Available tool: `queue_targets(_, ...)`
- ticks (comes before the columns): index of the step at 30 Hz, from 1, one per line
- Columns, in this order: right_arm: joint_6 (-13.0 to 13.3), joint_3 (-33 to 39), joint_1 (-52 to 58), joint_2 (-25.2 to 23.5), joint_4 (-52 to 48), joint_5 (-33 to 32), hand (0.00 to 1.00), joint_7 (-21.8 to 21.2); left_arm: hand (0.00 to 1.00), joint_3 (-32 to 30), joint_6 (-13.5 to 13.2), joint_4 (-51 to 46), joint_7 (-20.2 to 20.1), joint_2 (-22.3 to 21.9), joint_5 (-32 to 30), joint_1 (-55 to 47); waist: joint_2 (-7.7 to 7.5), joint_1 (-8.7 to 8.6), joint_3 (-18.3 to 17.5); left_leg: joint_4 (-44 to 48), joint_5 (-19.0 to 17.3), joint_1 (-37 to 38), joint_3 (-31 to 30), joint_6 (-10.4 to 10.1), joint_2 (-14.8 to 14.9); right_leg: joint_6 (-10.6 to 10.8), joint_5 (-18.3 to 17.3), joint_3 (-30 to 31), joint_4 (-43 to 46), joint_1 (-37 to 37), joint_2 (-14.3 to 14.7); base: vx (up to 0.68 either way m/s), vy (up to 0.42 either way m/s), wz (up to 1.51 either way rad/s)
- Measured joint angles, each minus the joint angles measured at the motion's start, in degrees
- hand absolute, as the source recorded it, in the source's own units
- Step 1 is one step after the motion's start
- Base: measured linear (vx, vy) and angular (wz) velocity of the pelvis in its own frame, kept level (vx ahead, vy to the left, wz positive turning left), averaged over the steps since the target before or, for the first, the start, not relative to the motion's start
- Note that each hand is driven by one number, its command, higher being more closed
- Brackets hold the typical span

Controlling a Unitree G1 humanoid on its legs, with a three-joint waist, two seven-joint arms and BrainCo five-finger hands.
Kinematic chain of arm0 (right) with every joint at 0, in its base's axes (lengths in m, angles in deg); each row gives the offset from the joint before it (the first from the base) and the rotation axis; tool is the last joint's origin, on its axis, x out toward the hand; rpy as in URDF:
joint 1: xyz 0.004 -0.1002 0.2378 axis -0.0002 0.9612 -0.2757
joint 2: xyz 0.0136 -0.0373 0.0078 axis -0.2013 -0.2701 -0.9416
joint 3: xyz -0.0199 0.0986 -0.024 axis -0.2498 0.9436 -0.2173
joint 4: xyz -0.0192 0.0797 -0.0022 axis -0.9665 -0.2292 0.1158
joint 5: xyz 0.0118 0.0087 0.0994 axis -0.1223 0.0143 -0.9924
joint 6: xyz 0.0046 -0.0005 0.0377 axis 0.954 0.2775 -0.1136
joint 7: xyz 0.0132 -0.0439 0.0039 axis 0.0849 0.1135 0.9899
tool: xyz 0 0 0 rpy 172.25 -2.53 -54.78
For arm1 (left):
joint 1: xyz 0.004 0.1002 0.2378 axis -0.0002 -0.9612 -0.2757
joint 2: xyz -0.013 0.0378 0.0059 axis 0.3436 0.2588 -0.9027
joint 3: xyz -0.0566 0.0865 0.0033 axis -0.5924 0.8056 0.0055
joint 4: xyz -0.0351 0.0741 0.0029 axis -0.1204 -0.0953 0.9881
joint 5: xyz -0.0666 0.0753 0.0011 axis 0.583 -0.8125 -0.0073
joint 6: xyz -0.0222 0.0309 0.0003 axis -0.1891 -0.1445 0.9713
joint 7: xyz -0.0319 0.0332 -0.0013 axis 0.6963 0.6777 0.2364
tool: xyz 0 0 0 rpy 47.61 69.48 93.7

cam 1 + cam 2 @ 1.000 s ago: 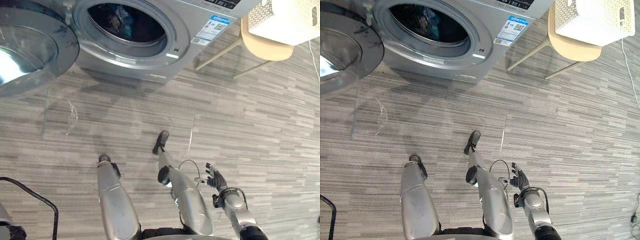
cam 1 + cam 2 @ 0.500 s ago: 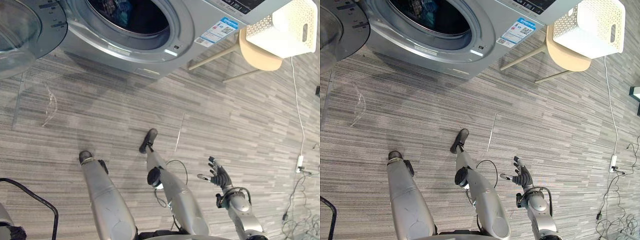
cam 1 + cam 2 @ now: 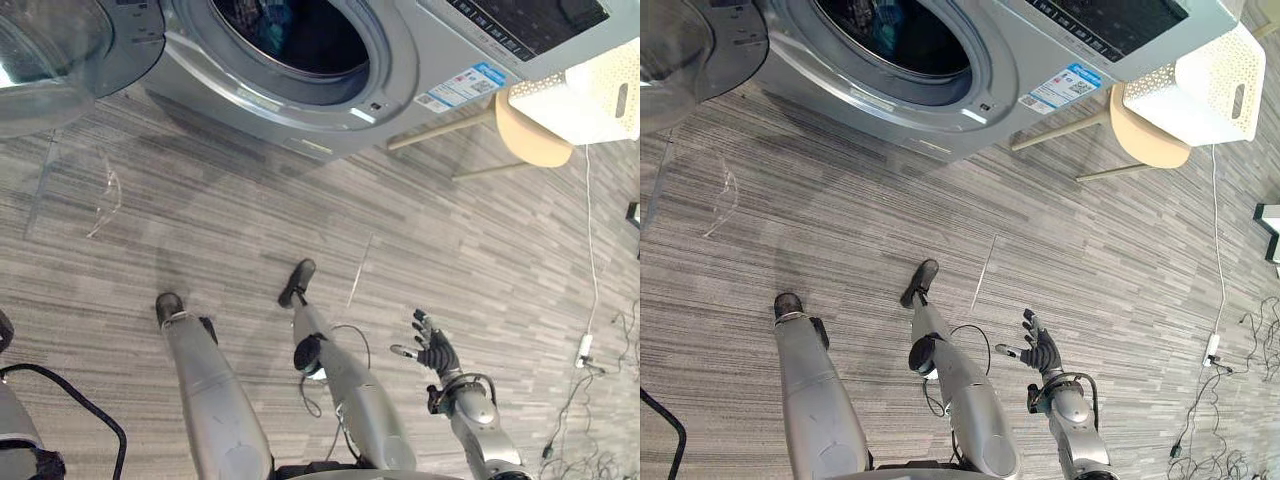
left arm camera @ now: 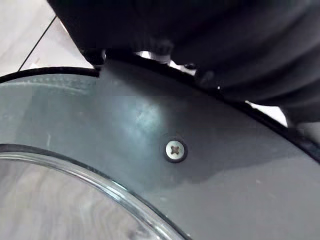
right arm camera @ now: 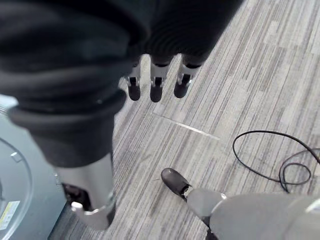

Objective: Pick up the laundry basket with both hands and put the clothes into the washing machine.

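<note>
The front-loading washing machine (image 3: 1010, 60) stood with its door (image 3: 70, 40) open toward the robot's left. On a beige chair (image 3: 1145, 135) beside it sat the white laundry basket (image 3: 1200, 85), well ahead and to the right of the right hand (image 3: 1042, 354) (fingers spread, holding nothing), the nearer one. Clothes (image 3: 278, 18) showed inside the drum. The left hand (image 4: 225, 40) was close against the door, and its grip could not be told.

Eye views: from the head, looking steeply down, sharing floor (image 3: 250, 220) and washing machine (image 3: 430, 60) front. Left wrist: tight against the door (image 4: 150, 150). Right wrist: facing floorward, near.
</note>
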Motion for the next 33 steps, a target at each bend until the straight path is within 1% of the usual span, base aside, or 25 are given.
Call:
queue_targets(2,-0.7,0.0,0.1,-0.3,1.2,0.0,0.00,-0.3,0.00,-2.4,0.0,0.4,-3.0,-1.0,2.5,-1.5,0.01,0.68,0.0,-0.7,0.1,1.7,0.4,-0.1,-0.3,0.0,0.0,1.1,0.0,1.2,-0.1,-0.02,0.102,0.08)
queue_targets(5,-2.0,0.0,0.0,-0.2,1.2,0.1,0.00,-1.6,0.00,-5.2,0.9,4.2,-6.8,-0.9,4.8,-2.0,0.01,0.84,0.0,-1.2,0.2,3.0,1.0,0.1,-0.9,0.1,-0.1,1.7,-0.1,2.1,-0.8,-0.03,0.093,0.07)
queue_targets(6,-2.7,0.0,0.0,-0.1,1.1,0.4,0.00,-2.4,0.00,-7.0,1.8,6.0,-8.6,-0.8,4.8,-2.1,0.01,0.86,0.0,-1.1,0.2,3.3,1.3,0.1,-1.0,0.2,-0.2,2.2,-0.1,2.3,-1.0,-0.05,0.087,0.01)
queue_targets(8,-3.4,0.0,0.1,0.0,0.9,0.6,0.00,-3.2,0.00,-9.0,3.1,7.4,-10.7,-1.2,4.8,-3.0,0.01,0.85,0.0,-0.9,0.2,4.0,1.5,0.1,-1.1,0.4,-0.4,2.5,-0.1,3.0,-1.2,-0.05,0.077,0.02)
queue_targets(10,-4.1,0.1,0.2,0.1,-0.1,0.9,0.00,-3.9,0.00,-9.6,3.9,7.4,-11.6,-1.8,4.7,-5.3,0.02,1.08,0.0,-0.9,0.2,5.0,1.9,0.1,-1.2,0.0,-0.8,2.6,-0.1,3.6,-1.4,-0.05,0.076,0.02)
queue_targets(13,-4.2,0.1,0.2,0.7,-1.2,2.5,0.00,-4.8,0.00,-9.8,4.3,5.8,-11.7,-3.7,5.0,-9.4,0.17,1.23,0.1,-1.5,0.5,6.8,2.9,0.6,-2.1,-0.2,-0.8,3.0,0.1,4.6,-2.1,-0.05,0.076,0.06)
queue_targets(14,-4.2,0.1,0.2,1.5,-1.2,2.8,0.00,-4.9,0.00,-7.1,5.2,3.9,-11.6,-5.0,6.6,-12.5,0.72,1.52,0.1,-2.0,0.7,7.9,3.4,1.0,-3.1,-0.9,-1.0,3.2,1.1,4.9,-3.1,-0.07,0.122,0.21)
queue_targets(15,-4.2,0.0,0.3,2.4,-0.8,3.0,0.00,-4.8,0.00,-2.9,6.1,2.4,-11.4,-6.8,8.4,-14.7,1.70,2.02,0.1,-2.6,1.2,8.8,3.5,1.5,-4.2,-1.1,-0.9,3.1,2.0,5.2,-4.3,-0.07,0.132,0.29)
queue_targets(16,-4.2,-0.1,0.2,2.8,-0.5,3.4,0.00,-4.8,0.00,-0.3,6.4,1.5,-11.3,-7.7,9.9,-16.0,2.28,2.23,-0.1,-3.0,1.4,9.3,3.6,1.9,-5.1,-1.0,-1.1,3.1,2.5,5.5,-5.0,-0.06,0.138,0.46)
queue_targets(17,-4.3,-0.4,-0.3,3.7,0.7,5.1,0.00,-4.9,0.00,6.1,6.9,-0.8,-11.1,-9.0,14.2,-19.5,3.64,2.26,-0.2,-3.8,1.9,10.9,3.7,2.6,-7.0,-1.2,-1.4,2.9,3.6,6.5,-6.7,-0.07,0.155,0.54)
queue_targets(18,-4.3,-1.4,-1.3,4.7,3.1,6.0,0.00,-4.9,0.00,12.7,7.1,-3.0,-11.1,-10.6,18.3,-22.5,5.05,2.23,-0.6,-4.7,2.3,13.0,4.0,3.3,-8.8,-0.6,-1.9,2.9,4.9,7.8,-8.5,-0.07,0.171,0.56)
queue_targets(19,-4.3,-2.0,-2.2,5.1,4.7,6.7,0.00,-4.9,0.00,15.1,6.6,-4.4,-11.2,-11.1,20.4,-25.9,5.94,2.09,-1.1,-5.1,2.5,13.8,3.9,3.8,-9.8,0.0,-2.3,2.8,5.7,8.4,-9.6,-0.08,0.202,0.43)
queue_targets(20,-4.2,-2.9,-3.9,5.1,8.0,7.3,0.00,-5.0,0.00,16.7,2.7,-7.0,-11.3,-12.6,25.2,-35.1,6.86,0.54,-2.3,-5.8,2.5,16.1,5.0,5.0,-11.6,1.4,-3.3,3.6,7.1,9.4,-11.7,-0.08,0.232,0.15)
queue_targets(21,-4.5,-3.5,-3.8,4.8,9.5,7.3,0.00,-4.6,0.00,18.1,1.6,-7.8,-11.5,-19.3,24.7,-38.5,8.46,0.63,-3.4,-5.6,1.7,18.7,7.4,5.9,-12.5,1.8,-3.5,5.1,7.7,10.2,-12.9,-0.09,0.228,0.04)
queue_targets(22,-4.7,-3.4,-3.4,4.8,9.4,7.3,0.00,-4.7,0.00,19.3,1.5,-8.0,-11.8,-23.1,23.5,-38.4,9.36,0.80,-3.9,-5.4,1.3,19.5,7.9,5.9,-13.0,2.0,-3.5,5.7,7.5,11.0,-13.3,-0.12,0.215,0.02)
queue_targets(23,-4.7,-5.1,-4.0,4.4,10.2,7.4,0.00,-5.2,0.00,25.5,2.4,-9.1,-12.3,-27.6,25.6,-36.1,9.88,0.16,-5.0,-6.4,1.3,20.5,8.3,6.3,-14.5,4.0,-5.4,5.9,6.6,12.0,-14.7,-0.14,0.154,-0.03)
queue_targets(24,-4.5,-6.6,-6.7,4.2,12.5,7.7,0.00,-6.0,0.00,32.6,2.5,-7.1,-13.5,-29.0,28.7,-32.7,9.76,-0.79,-6.5,-9.7,2.8,21.6,9.6,8.1,-14.7,6.0,-8.1,6.1,8.4,11.5,-16.2,-0.17,0.136,-0.07)
queue_targets(25,-4.6,-6.7,-7.9,4.1,13.5,7.9,0.00,-6.1,0.00,35.4,2.6,-6.4,-13.8,-29.2,30.0,-32.1,9.95,-1.76,-7.2,-10.8,3.4,22.0,10.6,8.8,-14.8,5.3,-9.0,6.2,12.1,10.4,-16.9,-0.14,0.094,-0.21)
queue_targets(26,-4.6,-6.8,-9.4,4.1,13.7,8.7,0.00,-5.9,0.00,41.9,2.6,-9.3,-15.1,-27.8,32.5,-32.9,9.92,-4.13,-8.1,-12.2,4.1,23.2,12.1,8.9,-14.7,3.7,-10.8,7.3,20.1,9.9,-17.4,-0.09,0.075,-0.16)
queue_targets(27,-4.3,-6.9,-9.1,4.6,13.7,9.3,0.00,-5.8,0.00,47.8,2.0,-13.6,-17.4,-27.8,34.3,-33.0,9.56,-4.72,-9.2,-12.4,4.2,23.9,13.0,8.8,-15.4,1.9,-14.4,7.7,20.3,11.4,-17.4,-0.04,0.060,-0.21)
queue_targets(28,-4.2,-6.9,-9.4,5.0,14.0,9.5,0.00,-5.8,0.00,50.3,1.1,-15.6,-18.6,-28.0,35.2,-33.1,9.97,-4.85,-9.5,-12.6,4.1,24.2,13.1,8.7,-15.4,1.4,-14.2,7.8,19.4,11.6,-17.1,-0.01,0.035,-0.30)
queue_targets(29,-4.1,-7.2,-9.5,5.2,14.9,9.6,0.00,-5.8,0.00,53.8,0.2,-18.2,-20.9,-29.1,36.8,-33.2,10.01,-5.14,-10.4,-13.4,4.2,24.5,14.0,8.5,-15.5,0.6,-13.6,8.2,17.5,11.7,-16.8,0.02,0.030,-0.49)
queue_targets(30,-4.1,-8.1,-9.7,5.1,16.4,9.6,0.00,-5.8,0.00,57.6,-0.1,-21.2,-23.0,-30.4,38.4,-33.2,10.06,-5.79,-11.8,-15.0,4.5,25.4,15.2,8.1,-15.5,0.5,-13.6,8.6,15.1,12.1,-16.4,0.08,0.037,-0.62)
queue_targets(32,-4.1,-9.6,-9.0,5.1,18.2,11.0,0.00,-6.3,0.00,60.0,-1.2,-25.9,-26.6,-30.4,42.8,-33.6,10.55,-7.16,-13.1,-18.4,5.1,29.7,18.3,7.1,-15.4,0.1,-13.2,8.7,11.8,14.7,-15.7,0.14,0.021,-0.70)
queue_targets(33,-4.1,-9.6,-8.3,5.1,18.4,11.5,0.00,-6.3,0.00,59.9,-1.4,-27.1,-27.2,-30.1,43.5,-33.7,10.84,-7.75,-13.6,-19.0,5.1,30.9,19.0,7.1,-15.4,0.0,-12.4,8.8,11.2,15.4,-15.7,0.19,0.001,-0.62)
